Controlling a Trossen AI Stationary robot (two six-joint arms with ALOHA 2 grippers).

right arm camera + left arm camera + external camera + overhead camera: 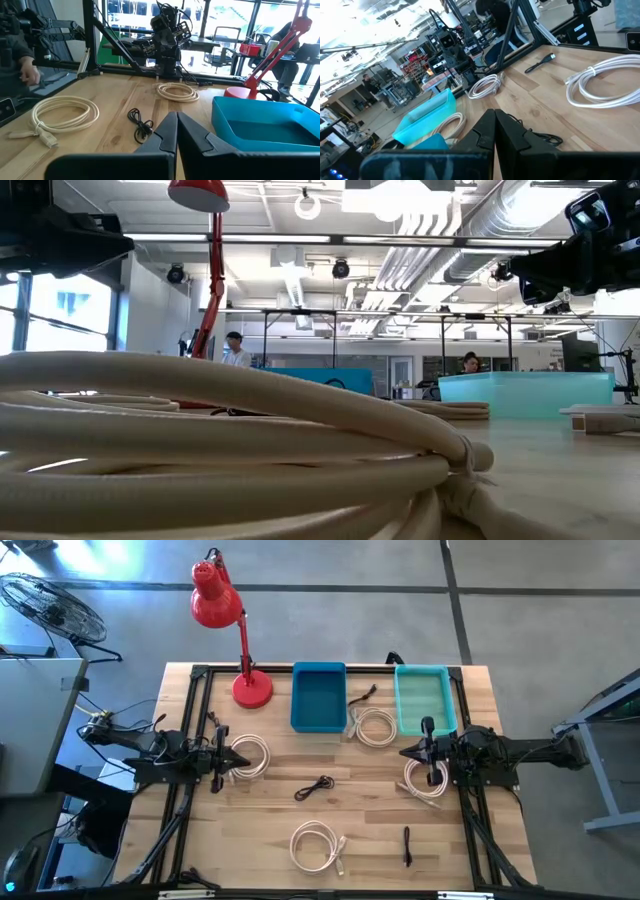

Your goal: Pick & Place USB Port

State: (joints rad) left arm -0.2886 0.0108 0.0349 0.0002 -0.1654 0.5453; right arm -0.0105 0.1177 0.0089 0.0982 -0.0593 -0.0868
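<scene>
A small black cable lies coiled on the middle of the wooden table; it also shows as the black cable ahead of my right fingers. A second black cable lies near the front edge, and a third between the two bins. My left gripper hovers shut over a white cable coil at the left. My right gripper hovers shut beside another white coil at the right. In the wrist views both pairs of fingers, left and right, are closed on nothing.
A blue bin and a teal bin stand at the far edge, with a red desk lamp to their left. More white coils lie by the bins and near the front edge. A person's hand shows beyond the table.
</scene>
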